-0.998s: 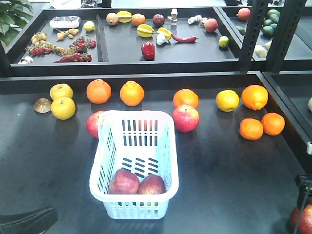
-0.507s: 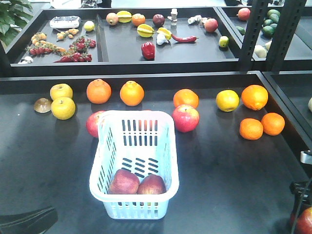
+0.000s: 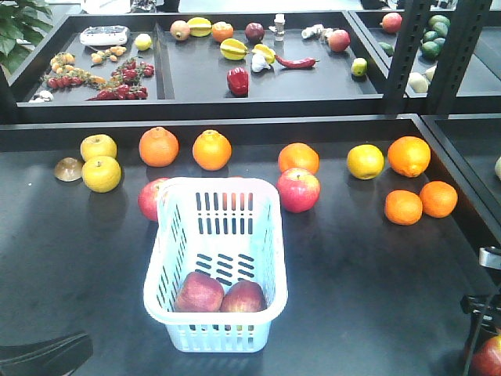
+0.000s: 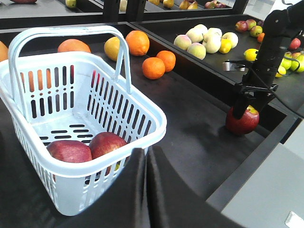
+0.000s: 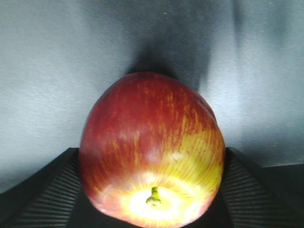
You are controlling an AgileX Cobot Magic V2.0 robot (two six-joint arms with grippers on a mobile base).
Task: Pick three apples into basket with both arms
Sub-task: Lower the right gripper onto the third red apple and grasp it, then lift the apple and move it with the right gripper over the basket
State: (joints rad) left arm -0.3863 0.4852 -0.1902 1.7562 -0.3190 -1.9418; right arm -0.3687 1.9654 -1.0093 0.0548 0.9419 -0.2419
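Already two apples [image 3: 221, 295] in basket [image 3: 160, 235], right tool [image 4: 247, 105] clamped on third apple [image 5: 152, 152], left tool [image 4: 145, 164] pressed together.

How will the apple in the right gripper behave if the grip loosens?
The apple looks round and glossy, so it would probably slip, then roll on the flat table. The right gripper pinches only its sides, so it may twist. It looks rigid.

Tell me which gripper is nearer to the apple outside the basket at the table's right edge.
Right. The right gripper is down on that apple, its fingers flanking it. The left gripper is far off, by the basket.
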